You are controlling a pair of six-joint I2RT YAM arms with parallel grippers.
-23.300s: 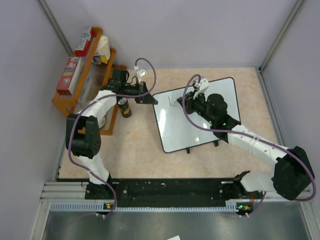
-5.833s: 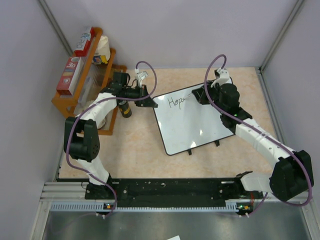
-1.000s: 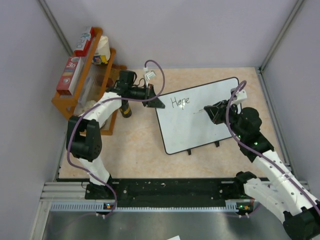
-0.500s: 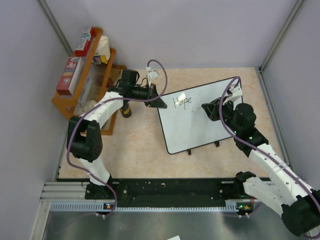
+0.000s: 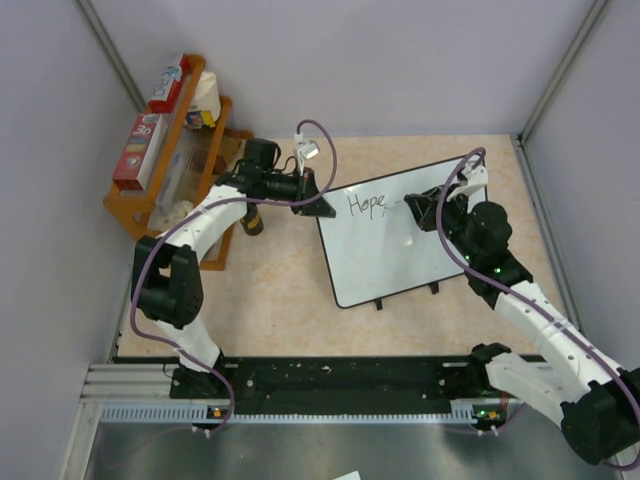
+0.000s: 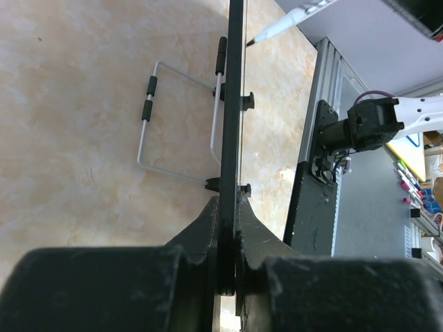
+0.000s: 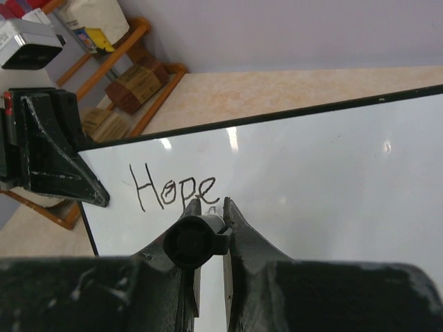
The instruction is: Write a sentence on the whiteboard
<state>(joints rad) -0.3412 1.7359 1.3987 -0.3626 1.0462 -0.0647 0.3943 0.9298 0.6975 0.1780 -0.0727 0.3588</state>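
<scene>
Handwriting (image 7: 173, 189) reads "Hope" on glossy whiteboard (image 7: 332, 180).

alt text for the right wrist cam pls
The right gripper, jaws shut on a marker, points at the whiteboard just below the word "Hope". The left gripper clamps the board's edge; a wooden rack stands behind.

Whiteboard (image 7: 332, 180) lower edge behind right tool (image 7: 210, 205)
</scene>
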